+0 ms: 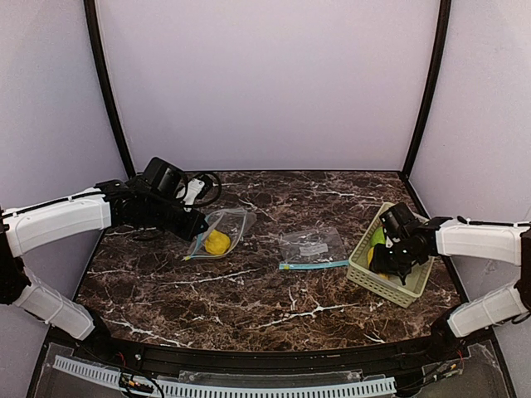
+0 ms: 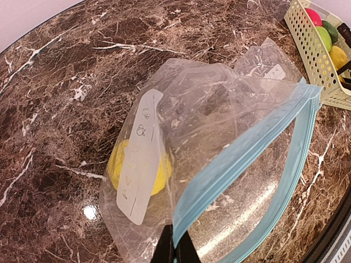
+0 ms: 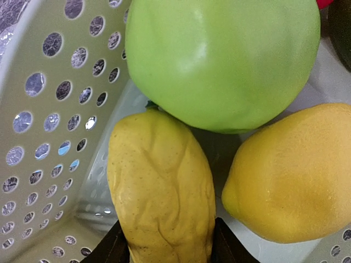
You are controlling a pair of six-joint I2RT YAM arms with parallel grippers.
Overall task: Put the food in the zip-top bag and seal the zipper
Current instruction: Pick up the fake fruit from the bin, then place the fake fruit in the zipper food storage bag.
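Note:
My left gripper (image 1: 196, 225) (image 2: 176, 246) is shut on the blue zipper edge of a clear zip-top bag (image 2: 219, 109), holding its mouth open above the table. A yellow fruit (image 2: 137, 170) (image 1: 217, 242) lies inside that bag. My right gripper (image 1: 384, 264) (image 3: 164, 241) is down in the pale green basket (image 1: 398, 286), its fingers closed on the sides of a long wrinkled yellow fruit (image 3: 162, 181). A light green ball (image 3: 219, 60) and a yellow lemon (image 3: 290, 175) lie against it. The left wrist view shows the red ball (image 2: 313, 16) and the dark green piece (image 2: 330, 28) in the basket.
A second clear zip-top bag (image 1: 314, 247) with a blue zipper lies flat in the middle of the marble table, between the held bag and the basket. The basket's perforated wall (image 3: 49, 137) is close on my right gripper's left. Walls enclose the back and sides.

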